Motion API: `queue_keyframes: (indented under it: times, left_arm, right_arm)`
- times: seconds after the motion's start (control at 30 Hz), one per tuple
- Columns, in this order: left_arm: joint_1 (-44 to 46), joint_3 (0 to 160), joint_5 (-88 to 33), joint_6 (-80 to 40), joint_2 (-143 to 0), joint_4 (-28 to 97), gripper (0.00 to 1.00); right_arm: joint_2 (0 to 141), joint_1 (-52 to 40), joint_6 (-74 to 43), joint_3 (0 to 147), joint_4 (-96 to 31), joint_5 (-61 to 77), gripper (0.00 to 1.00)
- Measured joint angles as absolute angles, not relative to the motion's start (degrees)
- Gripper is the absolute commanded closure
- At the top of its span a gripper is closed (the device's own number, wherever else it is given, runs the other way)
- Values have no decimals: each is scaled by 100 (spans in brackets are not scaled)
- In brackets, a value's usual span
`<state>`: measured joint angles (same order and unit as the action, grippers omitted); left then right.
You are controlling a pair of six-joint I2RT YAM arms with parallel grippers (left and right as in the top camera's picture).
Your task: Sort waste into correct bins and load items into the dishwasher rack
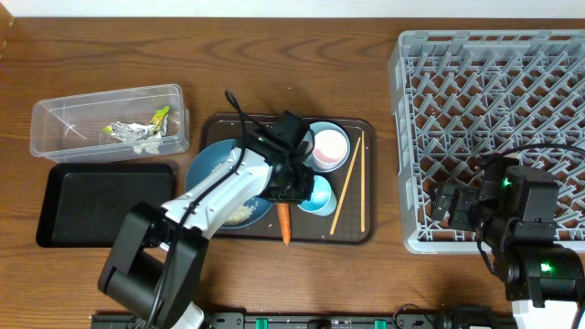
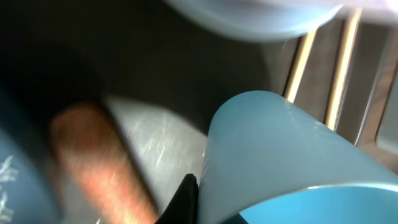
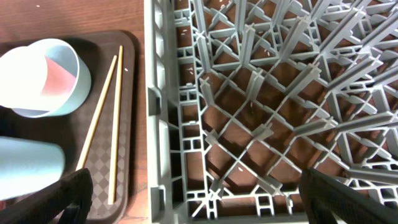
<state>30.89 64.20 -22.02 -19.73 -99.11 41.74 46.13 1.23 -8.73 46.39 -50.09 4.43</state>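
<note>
My left gripper (image 1: 291, 187) is over the brown serving tray, shut on the wall of a light-blue cup (image 1: 317, 195) lying on its side. In the left wrist view one black finger (image 2: 186, 199) presses the cup's (image 2: 292, 155) outer wall; the other finger is hidden. The orange carrot (image 1: 284, 224) lies just left of it. The second cup (image 1: 329, 146) stands upright behind. The chopsticks (image 1: 352, 183) lie at the tray's right. The blue plate (image 1: 208, 169) holds rice (image 1: 240, 215). My right gripper (image 3: 199, 199) is open and empty over the grey rack's (image 1: 494, 128) front-left corner.
The clear box (image 1: 55, 123) at the back left holds green-yellow wrappers (image 1: 137, 128) and white tissue. The flat black tray (image 1: 101, 201) lies in front of it. The brown serving tray (image 1: 366, 233) sits between the bins and the rack.
</note>
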Motion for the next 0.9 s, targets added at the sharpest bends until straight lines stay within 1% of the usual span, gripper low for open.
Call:
queue_keyframes:
  times: [0.1,0.17,0.3,0.4,0.47,0.57,0.63,0.77,0.9]
  left_arm:
    - [3033,6420,-2423,-1973,-9546,4521,94]
    - [2943,6420,-2694,-1968,-9201,4541,94]
    - [2650,6423,-3465,-1964,-8593,4123,94]
    - [2383,6431,-4377,-1973,-8462,3468,94]
    - [2244,6434,-4998,-2023,-8488,3153,94]
    - [2139,6431,-5769,-2145,-8571,2954,94]
    - [2137,6431,-6073,-2211,-8643,2952,94]
    - [2141,6431,-6615,-2303,-8777,2952,94]
    - [2141,6431,-7019,-2362,-8792,2947,94]
  right_arm:
    - [4613,123,-875,4641,-5074,399,1]
    - [4611,123,-873,4641,-5083,395,1]
    - [4613,123,-663,4641,-4895,845,1]
    - [4644,123,-196,4641,-4560,1870,1]
    - [4735,123,255,4646,-4309,2869,1]
    - [4904,123,886,4646,-4134,4204,1]
    - [5039,123,1286,4646,-4040,4976,1]
    - [5330,123,1929,4646,-3841,5931,1]
    - [5607,123,2377,4646,-3625,6528,1]
